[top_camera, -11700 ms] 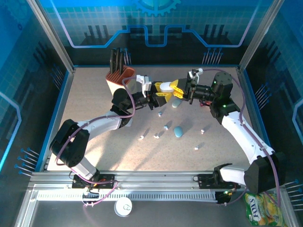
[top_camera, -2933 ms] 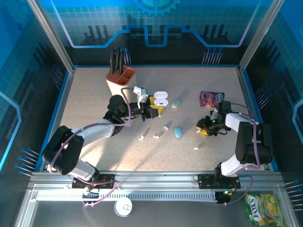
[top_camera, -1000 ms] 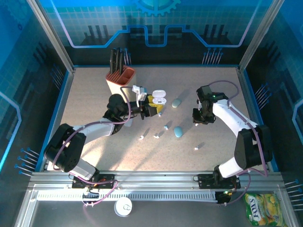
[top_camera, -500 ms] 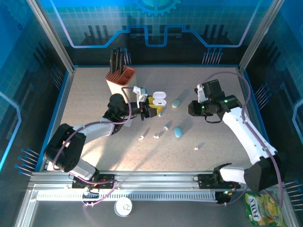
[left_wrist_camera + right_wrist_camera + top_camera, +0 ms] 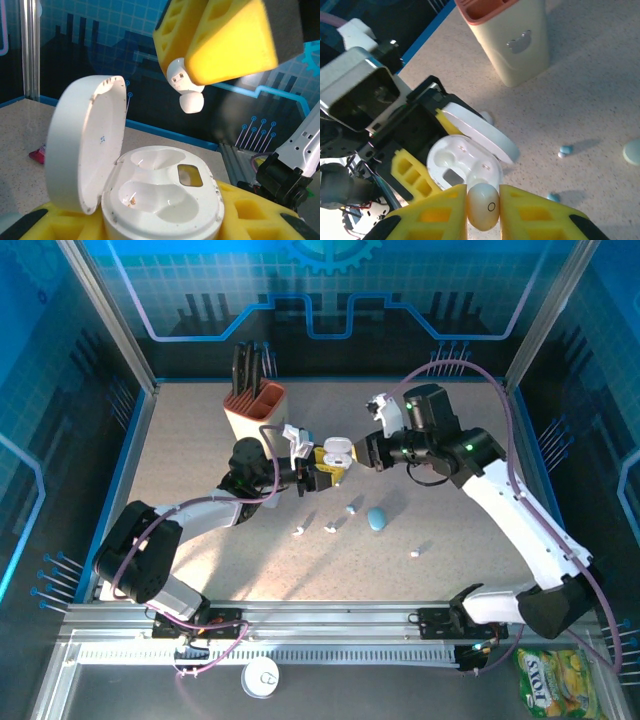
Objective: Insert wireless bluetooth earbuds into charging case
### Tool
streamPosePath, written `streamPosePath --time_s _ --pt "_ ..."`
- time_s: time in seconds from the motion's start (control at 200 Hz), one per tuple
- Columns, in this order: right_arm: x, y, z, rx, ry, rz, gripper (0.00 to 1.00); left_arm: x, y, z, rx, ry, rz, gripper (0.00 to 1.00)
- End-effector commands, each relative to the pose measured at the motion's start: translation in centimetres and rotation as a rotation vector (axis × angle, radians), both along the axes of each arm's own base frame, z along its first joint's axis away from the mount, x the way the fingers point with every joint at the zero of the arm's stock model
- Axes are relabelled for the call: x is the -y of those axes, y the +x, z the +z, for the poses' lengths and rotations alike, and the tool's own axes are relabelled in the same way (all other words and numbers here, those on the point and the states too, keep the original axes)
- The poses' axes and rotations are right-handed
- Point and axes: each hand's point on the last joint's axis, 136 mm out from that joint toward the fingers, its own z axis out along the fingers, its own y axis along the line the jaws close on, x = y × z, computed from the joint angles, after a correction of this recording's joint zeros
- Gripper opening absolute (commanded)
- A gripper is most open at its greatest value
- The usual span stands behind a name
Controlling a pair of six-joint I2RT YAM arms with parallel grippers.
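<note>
My left gripper (image 5: 330, 462) is shut on an open white charging case (image 5: 337, 451) and holds it well above the table, near the centre. In the left wrist view the case (image 5: 160, 200) has its lid (image 5: 85, 145) tipped back, and both wells are bare. My right gripper (image 5: 366, 452) hangs close above the case, shut on one white earbud (image 5: 187, 92). In the right wrist view the earbud (image 5: 482, 206) sits pinched between yellow pads (image 5: 440, 215), directly over the case (image 5: 462, 160). Loose earbuds (image 5: 298, 531) (image 5: 330, 528) (image 5: 414, 553) lie on the table.
A beige holder with dark handles (image 5: 254, 410) stands at the back left, close behind the case. A closed blue case (image 5: 377, 519) and a small bluish bud (image 5: 352, 508) lie near the middle. Blue walls (image 5: 130, 455) ring the table.
My right arm has swung left from the table's right-middle and now holds its earbud over the open case. The left arm and the case have moved lower.
</note>
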Motion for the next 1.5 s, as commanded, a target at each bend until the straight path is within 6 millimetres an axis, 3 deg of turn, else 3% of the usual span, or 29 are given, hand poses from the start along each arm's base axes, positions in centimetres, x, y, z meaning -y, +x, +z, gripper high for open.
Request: streamPosePath --time_s 0.0,0.33,0.73,1.186,1.256,1.496 --pt "-1.6 0.1 1.2 0.044 0.011 0.062 0.21 -0.2 -0.2 -0.4 0.028 0.012 -0.01 0.33" --pt "-2.2 0.5 -0.4 0.046 -0.07 0.087 0.22 -0.3 -0.5 0.0 0.039 0.006 -0.016 0.33" --pt "-1.0 -0.1 -2.3 0.024 -0.153 0.083 0.22 -0.2 -0.3 0.3 0.047 0.001 -0.012 0.33" --pt "-2.2 -0.6 -3.2 0.0 -0.176 0.143 0.23 -0.3 -0.3 0.5 0.057 -0.008 -0.004 0.33" --pt "-2.2 -0.6 -2.9 0.002 -0.17 0.14 0.26 -0.4 -0.3 0.3 0.056 -0.007 -0.003 0.33" --pt "-0.6 -0.4 -0.2 0.036 -0.064 0.045 0.51 -0.5 -0.2 0.1 0.052 -0.009 0.013 0.34"
